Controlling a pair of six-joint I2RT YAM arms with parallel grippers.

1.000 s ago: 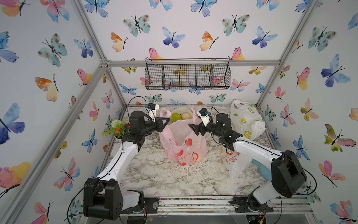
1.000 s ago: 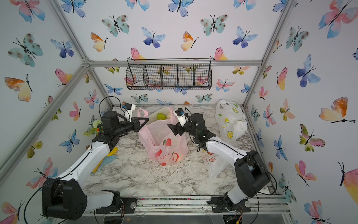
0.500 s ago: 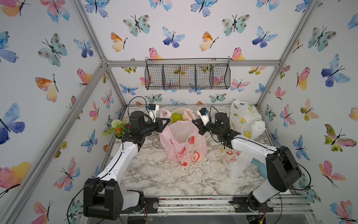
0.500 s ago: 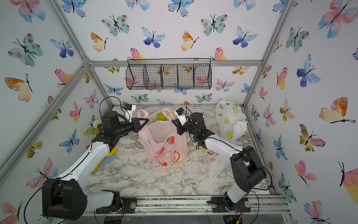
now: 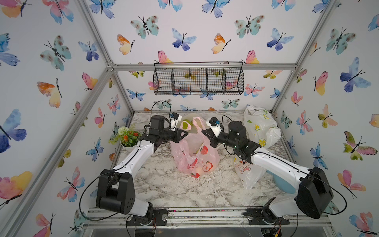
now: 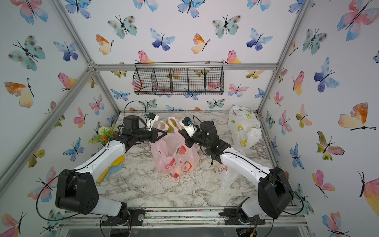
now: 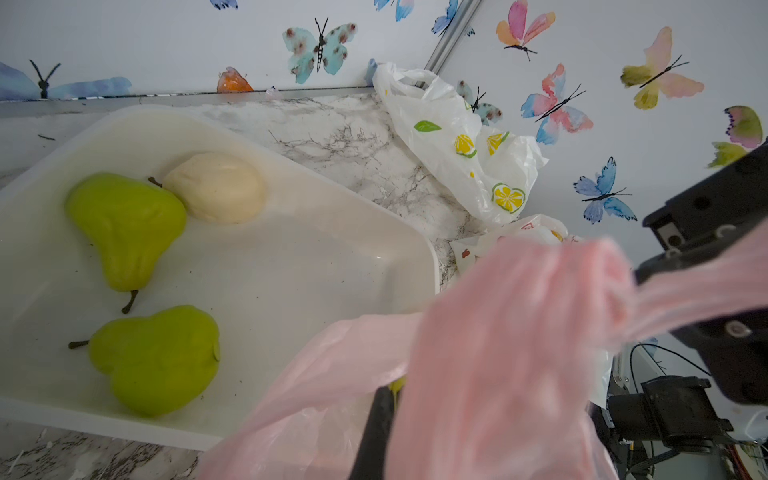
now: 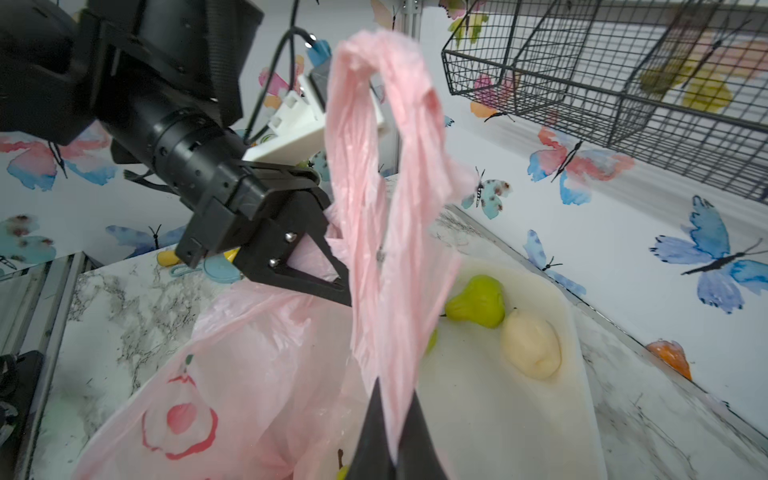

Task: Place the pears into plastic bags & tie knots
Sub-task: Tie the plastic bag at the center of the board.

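In a top view the marble table [image 5: 164,184] is free toward its front edge. The thin pink bag [image 5: 194,160] stands in the middle, and the left gripper [image 5: 185,133] and right gripper [image 5: 204,133] are each closed tight on one of its handles. In the left wrist view three pears [image 7: 124,224], two glossy green and one cream, lie in the smooth white tray [image 7: 415,257] just beside the bag. In the right wrist view the right fingers [image 8: 368,449] pinch a pleated handle strip that stands up as a loop.
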